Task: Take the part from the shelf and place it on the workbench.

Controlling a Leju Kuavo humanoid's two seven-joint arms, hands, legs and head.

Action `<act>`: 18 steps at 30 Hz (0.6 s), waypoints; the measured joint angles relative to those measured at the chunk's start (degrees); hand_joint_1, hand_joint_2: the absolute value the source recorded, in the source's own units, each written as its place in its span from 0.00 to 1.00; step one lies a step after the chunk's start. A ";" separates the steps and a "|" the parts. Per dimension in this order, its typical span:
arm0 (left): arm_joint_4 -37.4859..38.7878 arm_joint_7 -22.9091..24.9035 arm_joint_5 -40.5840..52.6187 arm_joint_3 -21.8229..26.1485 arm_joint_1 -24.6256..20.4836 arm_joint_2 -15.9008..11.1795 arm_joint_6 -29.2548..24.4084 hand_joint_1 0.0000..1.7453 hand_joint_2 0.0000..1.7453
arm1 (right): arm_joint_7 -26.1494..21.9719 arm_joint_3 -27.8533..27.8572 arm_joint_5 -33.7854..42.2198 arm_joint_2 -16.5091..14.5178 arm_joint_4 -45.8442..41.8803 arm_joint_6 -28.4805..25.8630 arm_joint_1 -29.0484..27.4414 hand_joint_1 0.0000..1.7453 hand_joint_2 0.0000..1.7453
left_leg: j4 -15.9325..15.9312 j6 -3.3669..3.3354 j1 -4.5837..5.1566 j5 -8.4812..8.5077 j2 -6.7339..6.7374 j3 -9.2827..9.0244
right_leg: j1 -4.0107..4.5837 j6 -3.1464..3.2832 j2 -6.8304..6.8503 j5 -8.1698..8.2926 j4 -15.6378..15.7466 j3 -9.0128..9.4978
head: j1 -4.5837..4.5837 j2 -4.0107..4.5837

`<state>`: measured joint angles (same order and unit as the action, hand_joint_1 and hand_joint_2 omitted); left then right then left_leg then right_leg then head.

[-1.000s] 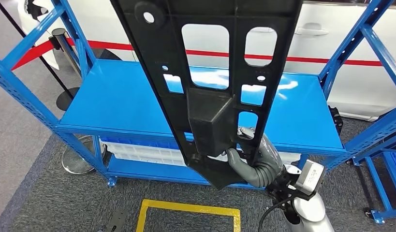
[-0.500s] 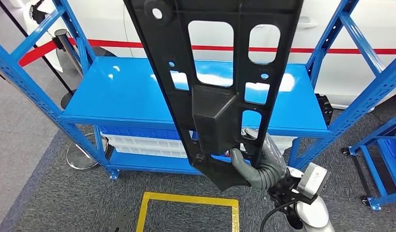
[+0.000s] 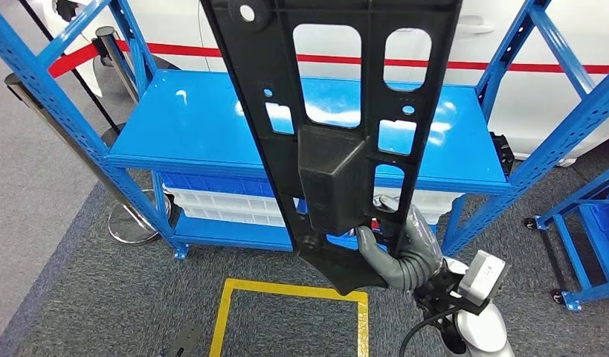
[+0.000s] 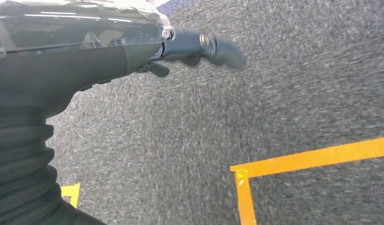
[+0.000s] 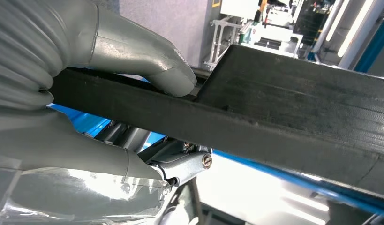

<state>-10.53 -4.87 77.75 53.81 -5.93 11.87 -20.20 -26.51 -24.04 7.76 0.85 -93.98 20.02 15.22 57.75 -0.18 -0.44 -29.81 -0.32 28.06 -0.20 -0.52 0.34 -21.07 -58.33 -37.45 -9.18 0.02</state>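
The part (image 3: 327, 178) is a long black plastic panel with several cut-out windows and a boxy block in its middle. My right hand (image 3: 401, 253) grips it near its lower end and holds it upright in front of the blue shelf (image 3: 197, 126), clear of the shelf top. In the right wrist view the grey thumb (image 5: 133, 51) presses on the part's edge (image 5: 283, 108), with the fingers wrapped under it. My left hand (image 4: 199, 44) hangs over grey carpet and holds nothing.
The blue shelf's top board is bare; white bins (image 3: 219, 204) sit on its lower level. A white car stands behind a red barrier belt. A stanchion base (image 3: 130, 223) is at the left, another blue rack (image 3: 591, 223) at the right, and a yellow floor square (image 3: 286, 294) near my feet.
The whole picture has shifted, so the camera has moved relative to the shelf. The part stays upright in my right hand's grip.
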 joint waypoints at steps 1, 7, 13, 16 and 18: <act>0.00 -0.01 0.01 0.00 0.00 0.00 0.00 0.00 1.00 | 0.00 -0.01 0.00 0.00 0.00 0.01 0.00 1.00 1.00 | 0.00 -0.01 0.00 0.01 0.00 0.00 | 0.00 -0.01 0.00 0.01 0.01 0.00 | 0.00 0.00; 0.00 0.07 0.03 -0.01 -0.05 0.14 0.10 0.00 1.00 | 0.07 0.75 -0.09 -0.01 -0.19 -0.05 -0.45 1.00 1.00 | 0.15 -1.40 -0.48 5.39 0.67 6.20 | -0.50 -1.28 -0.35 -8.41 -8.66 0.73 | 0.00 0.00; 0.00 0.29 0.17 -0.06 0.03 0.23 0.44 0.00 1.00 | 0.37 0.98 -0.67 -0.28 -0.92 -0.36 -0.49 1.00 1.00 | 0.06 0.85 -0.44 9.20 0.56 9.53 | -0.15 0.76 -0.23 -7.62 1.94 9.29 | -0.07 0.00; 0.00 0.54 0.08 -0.05 0.16 0.20 0.47 0.00 1.00 | 0.55 0.98 -0.75 -0.80 -1.05 -0.35 -0.53 1.00 1.00 | 6.03 1.33 -0.48 2.14 0.46 11.52 | -0.32 2.07 0.06 -5.27 2.43 7.12 | -0.08 0.00; 0.00 0.57 0.03 -0.04 0.16 0.18 0.44 0.00 1.00 | 0.65 0.98 -0.76 -1.09 -1.09 -0.30 -0.56 1.00 1.00 | 13.54 1.54 -0.50 -2.53 0.47 12.77 | -0.16 2.24 0.10 -3.80 2.25 5.10 | -0.09 0.00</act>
<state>-10.54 -4.31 77.77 53.77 -5.78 12.05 -19.76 -25.86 -23.06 6.99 -0.23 -95.08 19.73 14.66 71.29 1.36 -0.94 -32.34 0.15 40.84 -0.36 1.72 0.44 -24.87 -56.08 -32.35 -9.27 0.02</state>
